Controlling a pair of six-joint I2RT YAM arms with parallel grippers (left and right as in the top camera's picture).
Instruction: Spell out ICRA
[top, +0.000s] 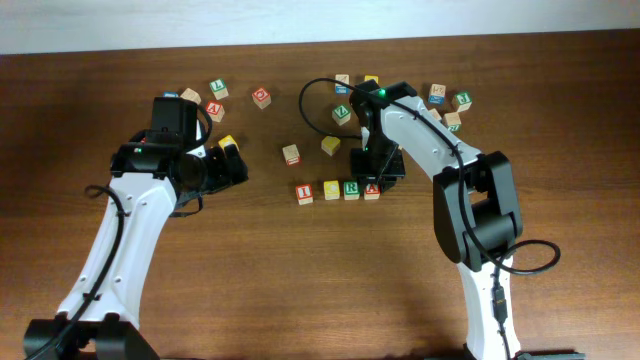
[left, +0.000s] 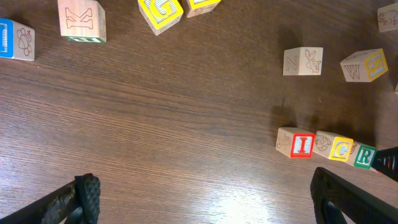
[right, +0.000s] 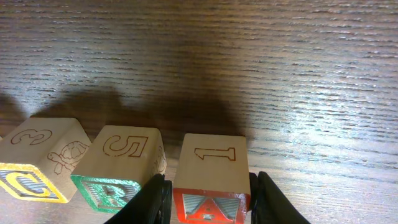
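ICRA row (top: 338, 190) of square pale-wood cubes lies side by side mid-tabletop (top: 300, 280), with bare grained wood on its near side. The right tool (right: 210, 200) straddles the red A cube (right: 211, 171) at the right end; clamped or clear, cannot tell. The left tool (left: 205, 193) is spread wide and empty, left of the row.

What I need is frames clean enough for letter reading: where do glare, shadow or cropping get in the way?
Right wrist: bright glare on the table at right, heavy shadow behind the A cube, whose letter face the bottom edge crops. Left wrist: soft sheen low on the wood, I cube sharp and readable. Overhead: even light, but the letters in the row are tiny.
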